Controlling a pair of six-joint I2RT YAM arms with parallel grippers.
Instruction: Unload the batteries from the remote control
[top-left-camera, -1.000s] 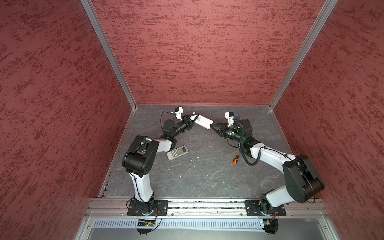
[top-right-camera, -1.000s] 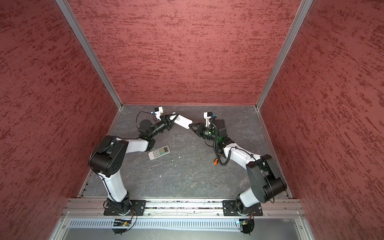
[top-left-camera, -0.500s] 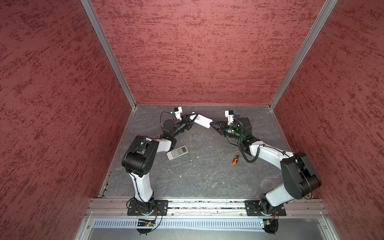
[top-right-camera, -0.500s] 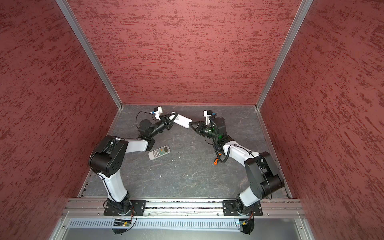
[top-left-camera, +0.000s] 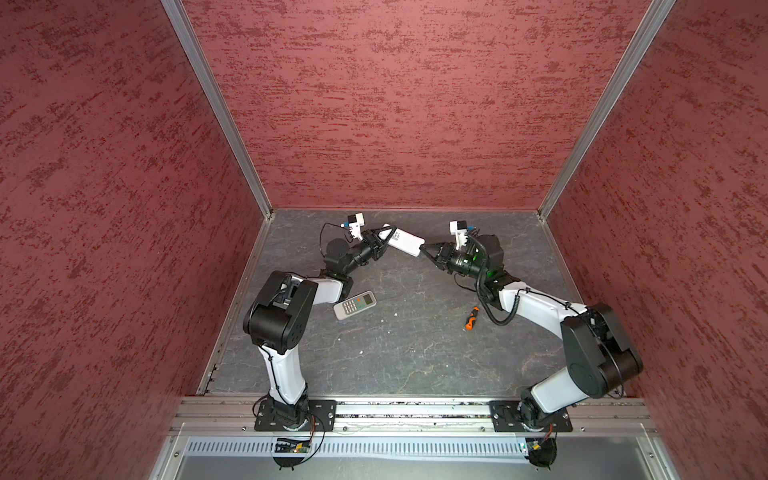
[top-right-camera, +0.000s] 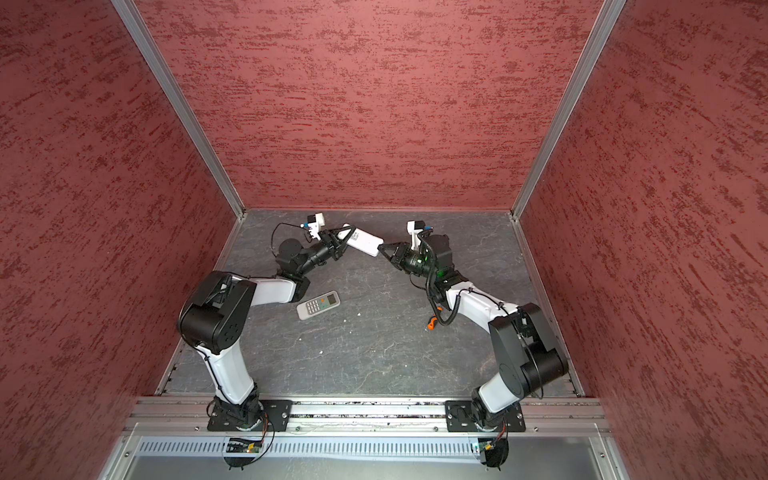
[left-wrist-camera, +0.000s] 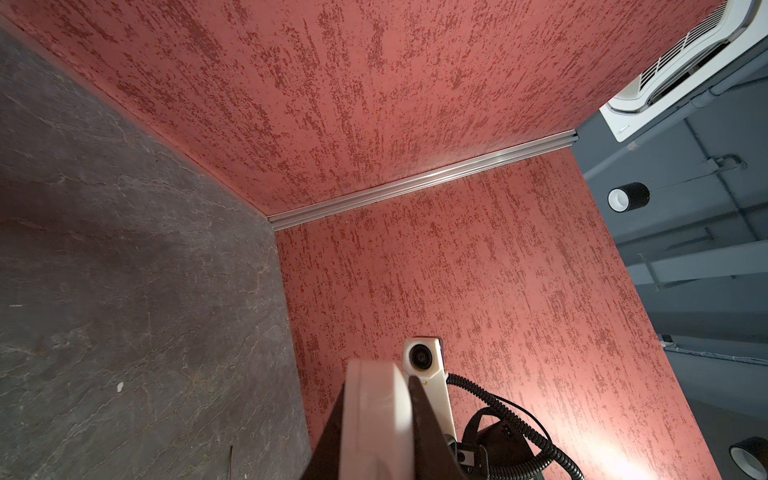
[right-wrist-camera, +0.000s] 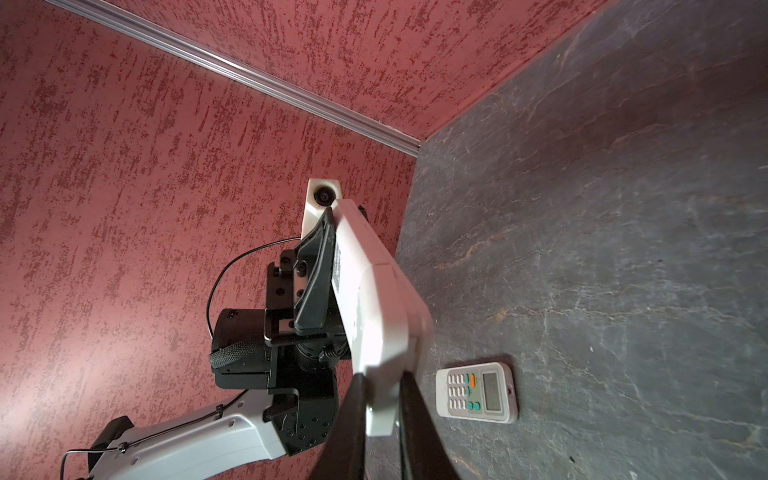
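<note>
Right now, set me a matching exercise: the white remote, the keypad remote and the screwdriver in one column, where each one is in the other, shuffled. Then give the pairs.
Things:
1. white remote
2. keypad remote
3. screwdriver

Places:
A. lying on the table, right half in both top views
B. held up off the table
C. lying on the table, left half in both top views

Pairs: 1-B, 2-C, 3-A.
</note>
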